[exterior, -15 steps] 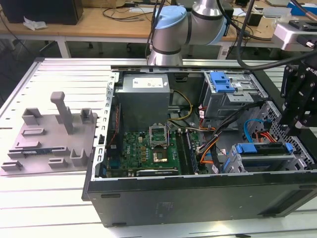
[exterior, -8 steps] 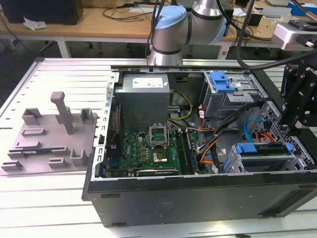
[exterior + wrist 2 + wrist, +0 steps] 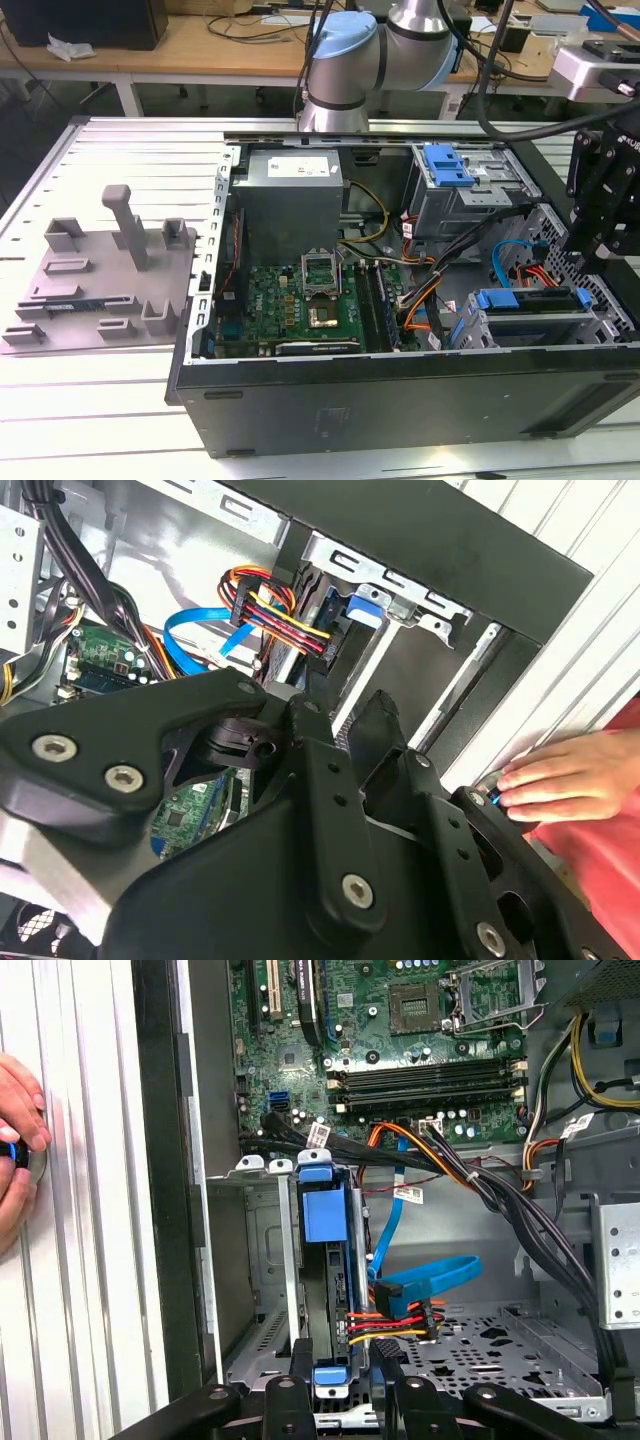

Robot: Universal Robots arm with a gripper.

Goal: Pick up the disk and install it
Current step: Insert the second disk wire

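Observation:
The disk (image 3: 527, 300) sits on edge in the drive cage (image 3: 600, 325) at the exterior view's right end of the open computer case, its blue carrier bracket facing up. In the first wrist view the disk (image 3: 322, 1222) fills one cage slot, with red, yellow and black cables beside it. My gripper (image 3: 602, 255) hangs a little above and to the exterior view's right of the cage. It is open, and its dark fingers (image 3: 300, 1358) stand higher than the bracket's end tab. In the second wrist view the gripper (image 3: 350, 720) points down toward the cage.
A person's hand (image 3: 15, 1150) rests on the ribbed table just outside the case wall, on a small blue and silver object. The case also holds a motherboard (image 3: 300, 300), a grey power supply (image 3: 290, 195), cable bundles and an upper bay with a blue latch (image 3: 448, 168). A grey plastic fixture (image 3: 100, 270) lies on the table.

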